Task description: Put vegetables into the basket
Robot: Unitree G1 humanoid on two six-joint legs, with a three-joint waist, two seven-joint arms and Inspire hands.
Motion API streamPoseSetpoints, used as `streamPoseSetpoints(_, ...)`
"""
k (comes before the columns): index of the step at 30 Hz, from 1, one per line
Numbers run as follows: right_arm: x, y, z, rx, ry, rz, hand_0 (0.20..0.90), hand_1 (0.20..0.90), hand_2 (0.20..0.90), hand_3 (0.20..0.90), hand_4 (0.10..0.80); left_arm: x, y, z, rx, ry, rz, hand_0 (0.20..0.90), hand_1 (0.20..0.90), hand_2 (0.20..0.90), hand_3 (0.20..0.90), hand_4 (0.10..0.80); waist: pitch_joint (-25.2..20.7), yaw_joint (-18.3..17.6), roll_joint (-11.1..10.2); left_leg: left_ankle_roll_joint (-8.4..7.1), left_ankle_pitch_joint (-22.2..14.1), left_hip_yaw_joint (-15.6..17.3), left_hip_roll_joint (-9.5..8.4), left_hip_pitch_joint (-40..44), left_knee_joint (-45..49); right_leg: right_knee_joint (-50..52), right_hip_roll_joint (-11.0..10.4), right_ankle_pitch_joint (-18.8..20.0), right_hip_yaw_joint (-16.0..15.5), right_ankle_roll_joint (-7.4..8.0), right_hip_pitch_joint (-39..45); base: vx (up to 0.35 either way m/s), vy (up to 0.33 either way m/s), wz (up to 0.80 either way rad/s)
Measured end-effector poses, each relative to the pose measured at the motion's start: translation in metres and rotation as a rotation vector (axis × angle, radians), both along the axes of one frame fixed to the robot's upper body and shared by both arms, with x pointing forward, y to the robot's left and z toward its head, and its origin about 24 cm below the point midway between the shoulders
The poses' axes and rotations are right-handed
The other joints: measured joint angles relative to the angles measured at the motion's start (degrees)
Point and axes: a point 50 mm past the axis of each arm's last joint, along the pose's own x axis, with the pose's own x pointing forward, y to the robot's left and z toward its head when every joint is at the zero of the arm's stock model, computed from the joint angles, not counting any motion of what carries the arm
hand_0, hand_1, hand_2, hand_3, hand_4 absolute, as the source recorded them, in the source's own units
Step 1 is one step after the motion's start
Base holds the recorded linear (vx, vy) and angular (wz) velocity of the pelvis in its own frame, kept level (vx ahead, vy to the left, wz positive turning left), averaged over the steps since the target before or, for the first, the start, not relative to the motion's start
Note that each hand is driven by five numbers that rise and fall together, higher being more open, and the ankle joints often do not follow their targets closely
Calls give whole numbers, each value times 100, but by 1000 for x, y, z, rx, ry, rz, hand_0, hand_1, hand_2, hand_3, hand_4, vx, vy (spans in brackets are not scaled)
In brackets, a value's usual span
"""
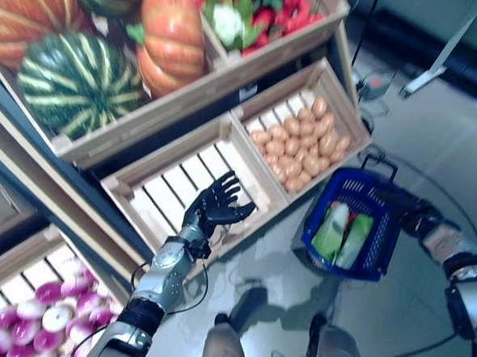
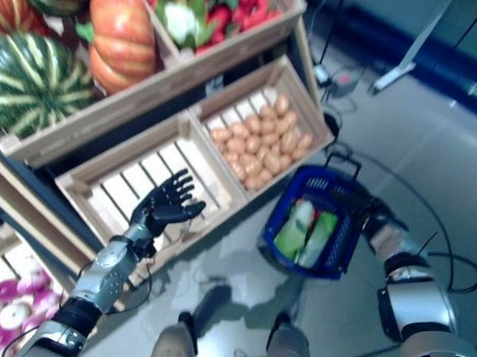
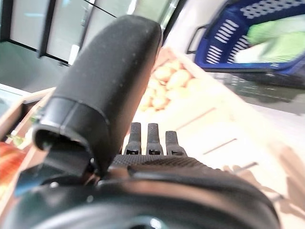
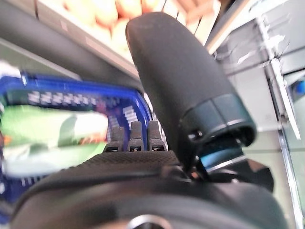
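The blue plastic basket (image 1: 362, 219) stands raised off the floor in front of the stand; pale green and white leafy vegetables (image 1: 343, 233) lie in it. My left hand (image 1: 216, 204) is open and empty, fingers spread over the empty slatted wooden crate (image 1: 166, 187); in the left wrist view my left hand (image 3: 147, 138) has straight fingers. My right hand (image 1: 415, 212) is at the basket's right rim; in the right wrist view my right hand (image 4: 131, 136) has straight fingers over the basket (image 4: 71, 98).
A crate of small brown potatoes (image 1: 305, 134) sits right of the empty crate, close above the basket. The upper shelf edge (image 1: 193, 96) overhangs the crates. Grey floor (image 1: 252, 267) lies in front of the stand. A metal table leg (image 1: 445, 52) stands at the far right.
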Motion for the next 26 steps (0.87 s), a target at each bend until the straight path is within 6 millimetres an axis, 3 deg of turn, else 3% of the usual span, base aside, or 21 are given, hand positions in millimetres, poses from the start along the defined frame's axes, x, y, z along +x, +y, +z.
streamPoseSetpoints(2,-16,17,-19,18,16,71,900,900,900,900,800,-15,3,-16,12,49,-4,900,900,900,900,800,-253,-30,-25,3,137,10,-93,292,-477,-557,33,201,-3,42,315,36,36,-3)
streamPoseSetpoints(9,-57,63,-59,57,80,210,900,900,900,900,800,-66,17,-61,61,215,19,900,900,900,900,800,-544,-177,-127,-21,486,139,-203,813,-1395,-1379,111,525,13,111,745,4,1,-4)
streamPoseSetpoints(14,-84,109,-76,63,124,369,900,900,900,900,800,-101,18,-95,85,364,-10,900,900,900,900,800,-710,-321,-211,-32,529,212,-194,896,-1489,-1423,143,545,84,121,750,0,6,-6)
streamPoseSetpoints(20,-107,154,-93,140,182,446,900,900,900,900,800,-127,15,-126,127,506,49,900,900,900,900,800,-910,-492,-216,-24,562,283,-196,951,-1505,-1424,148,588,171,112,744,6,12,-7)
streamPoseSetpoints(26,-133,170,-107,169,269,454,900,900,900,900,800,-158,10,-152,298,628,83,900,900,900,900,800,-952,-524,-159,-17,604,263,-198,928,-1506,-1425,147,615,171,100,730,-17,32,0)
